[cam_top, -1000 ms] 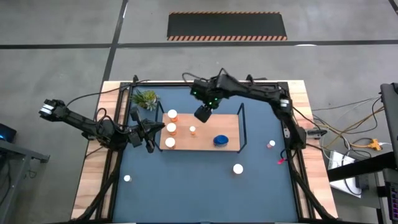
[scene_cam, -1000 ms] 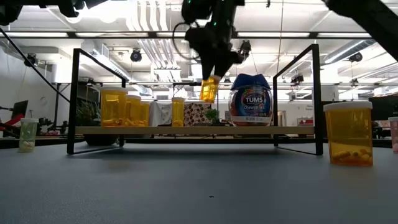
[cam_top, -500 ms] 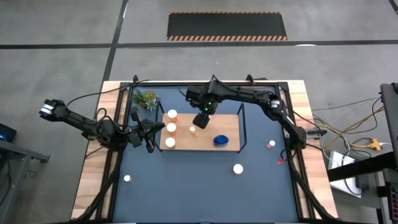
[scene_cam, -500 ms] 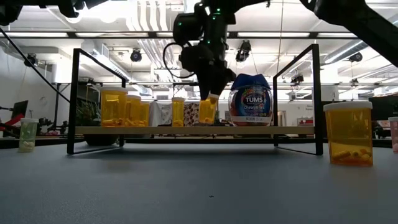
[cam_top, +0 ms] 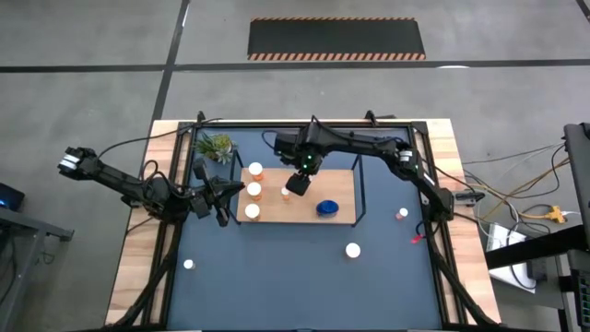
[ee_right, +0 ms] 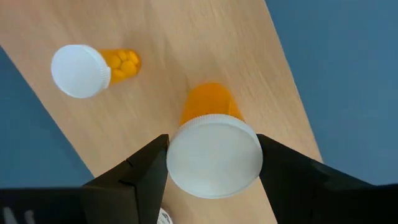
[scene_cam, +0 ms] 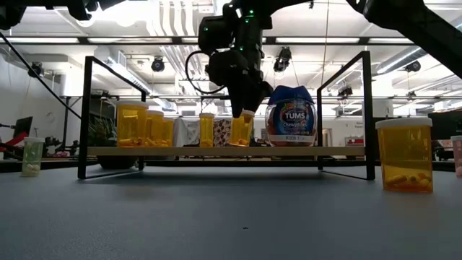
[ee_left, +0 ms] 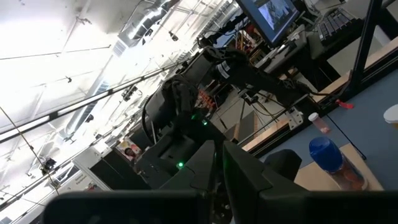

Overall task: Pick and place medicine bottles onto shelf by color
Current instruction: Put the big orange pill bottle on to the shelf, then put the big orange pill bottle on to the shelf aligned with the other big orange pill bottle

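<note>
In the low view, the nearest thing is an orange bottle (scene_cam: 405,154) with a white cap, standing alone on the dark-blue mat (scene_cam: 231,217) in front of the shelf. A tiny pale bottle (scene_cam: 32,157) stands at the far left of the mat. From above, two more white caps (cam_top: 353,249) sit on open mat, well apart, with plenty of bare mat around them.

Behind them is the shelf (cam_top: 341,215), a smooth light-wood board with thin black wire frames at its short ends. Three round orange bottles (cam_top: 253,190) with white caps stand grouped at its left end, and a larger blue bottle (scene_cam: 290,117) stands toward its right.

The right gripper (ee_right: 211,163) is clamped on the white cap of a translucent orange bottle (scene_cam: 240,130), which is upright with its base at the board between the group and the blue bottle. A neighbouring orange bottle (ee_right: 93,68) stands near but apart.

The left gripper (cam_top: 221,195) waits just off the shelf's left end; its fingers are shut. A small green plant (cam_top: 215,146) sits at the mat's far left corner.
</note>
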You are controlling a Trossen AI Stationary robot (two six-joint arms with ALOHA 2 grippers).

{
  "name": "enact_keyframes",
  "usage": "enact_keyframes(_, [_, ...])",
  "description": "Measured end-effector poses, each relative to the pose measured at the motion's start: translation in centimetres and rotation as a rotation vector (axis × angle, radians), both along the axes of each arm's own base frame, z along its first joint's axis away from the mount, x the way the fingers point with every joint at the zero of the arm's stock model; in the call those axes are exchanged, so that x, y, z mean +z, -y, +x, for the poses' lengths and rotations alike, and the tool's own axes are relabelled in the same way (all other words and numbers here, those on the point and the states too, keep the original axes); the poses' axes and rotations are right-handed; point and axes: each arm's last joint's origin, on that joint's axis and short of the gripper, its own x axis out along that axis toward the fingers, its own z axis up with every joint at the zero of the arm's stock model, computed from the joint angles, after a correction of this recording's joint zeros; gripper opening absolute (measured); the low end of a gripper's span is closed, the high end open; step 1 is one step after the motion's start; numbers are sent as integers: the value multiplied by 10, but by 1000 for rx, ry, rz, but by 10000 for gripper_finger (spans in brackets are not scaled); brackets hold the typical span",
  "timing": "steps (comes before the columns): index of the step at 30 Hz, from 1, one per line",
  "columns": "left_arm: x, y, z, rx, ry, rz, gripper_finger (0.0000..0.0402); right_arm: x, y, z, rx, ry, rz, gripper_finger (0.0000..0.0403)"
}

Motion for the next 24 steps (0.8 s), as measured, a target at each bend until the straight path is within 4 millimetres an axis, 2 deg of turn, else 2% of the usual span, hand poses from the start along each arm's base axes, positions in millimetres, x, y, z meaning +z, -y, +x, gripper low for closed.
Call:
enact_keyframes(7, [0,0,0,0,0,0,15,0,-2,0,-3,-3,-6,262])
enact_keyframes(11, [0,0,0,0,0,0,15,0,-2,0,-4,-4,-6,275])
enact_keyframes(16, [0,0,0,0,0,0,15,7,-3,-4,-5,2,-7,269])
enact_keyframes(24, [0,0,0,0,0,0,15,35,-8,-14,-27,63,-16,241])
